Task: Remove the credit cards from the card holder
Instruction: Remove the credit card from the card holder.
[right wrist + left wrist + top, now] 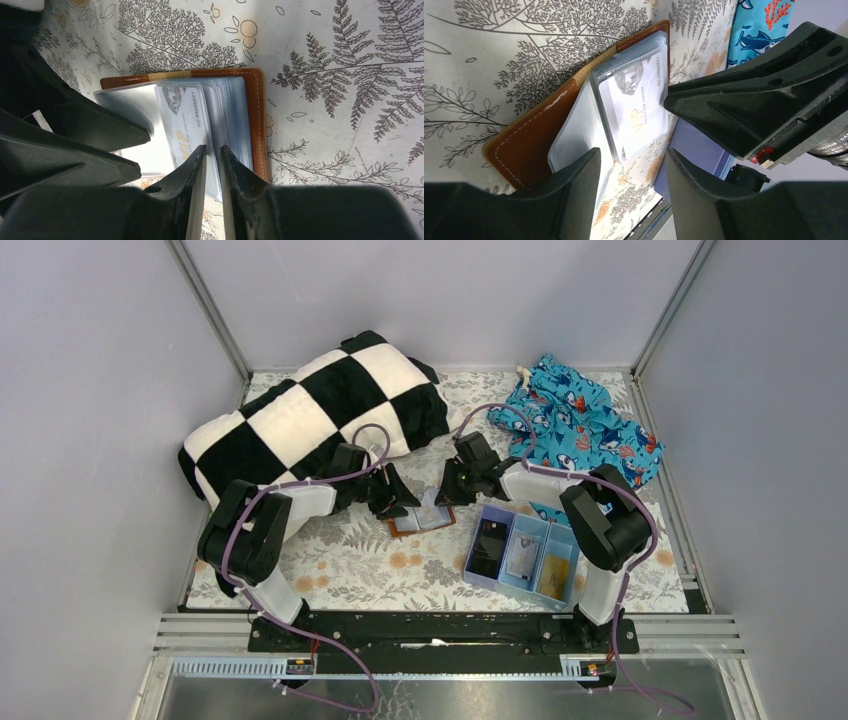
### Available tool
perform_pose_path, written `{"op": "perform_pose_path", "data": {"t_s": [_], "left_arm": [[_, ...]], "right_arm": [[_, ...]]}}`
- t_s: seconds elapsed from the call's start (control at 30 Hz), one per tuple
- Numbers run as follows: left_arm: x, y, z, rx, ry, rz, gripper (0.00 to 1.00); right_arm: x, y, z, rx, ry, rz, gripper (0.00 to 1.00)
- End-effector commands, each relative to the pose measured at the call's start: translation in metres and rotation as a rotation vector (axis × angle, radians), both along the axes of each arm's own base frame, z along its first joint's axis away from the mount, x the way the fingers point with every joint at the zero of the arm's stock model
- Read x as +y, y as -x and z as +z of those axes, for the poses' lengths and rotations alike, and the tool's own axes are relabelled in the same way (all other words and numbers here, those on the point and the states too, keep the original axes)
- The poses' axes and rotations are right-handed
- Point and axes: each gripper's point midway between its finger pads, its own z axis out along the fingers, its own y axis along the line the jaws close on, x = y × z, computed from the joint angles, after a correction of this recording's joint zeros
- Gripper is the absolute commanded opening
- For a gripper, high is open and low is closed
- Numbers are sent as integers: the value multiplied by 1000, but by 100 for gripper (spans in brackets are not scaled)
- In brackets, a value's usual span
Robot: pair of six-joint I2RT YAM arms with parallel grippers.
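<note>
**One card left in the holder, both grippers at it**

Nearest the arms, the tray holds a black block, a pale card and an orange-gold card. Judging by that, two are already out.

Just beyond it the holder lies open on the table, leather down, with its clear sleeves fanned up. A white VIP card sits in one sleeve.

The left gripper is spread wide at one end of the holder. One finger is low over a clear flap, probably to pin the holder so it cannot slide. Actual contact is hard to make out.

The right gripper comes in opposite, its jaws nearly together astride the sleeve edges beside the VIP card, probably to draw it out. Its fingers hide that edge, so I cannot tell whether it grips card, sleeve or nothing. The sleeves behind may hide more cards.

Farthest lie a checked pillow and a blue cloth, well apart from the work.
</note>
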Motion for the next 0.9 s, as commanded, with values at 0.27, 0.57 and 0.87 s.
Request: {"op": "perform_pose_path", "data": {"t_s": [0.27, 0.57, 0.87], "left_arm": [[25, -5, 17, -93, -141, 25, 55], [27, -1, -12, -2, -167, 14, 55], [25, -9, 7, -78, -176, 15, 54]], "right_arm": [[5, -9, 52, -114, -52, 11, 25], [23, -11, 40, -60, -100, 50, 24], [15, 0, 8, 1, -57, 42, 24]]}}
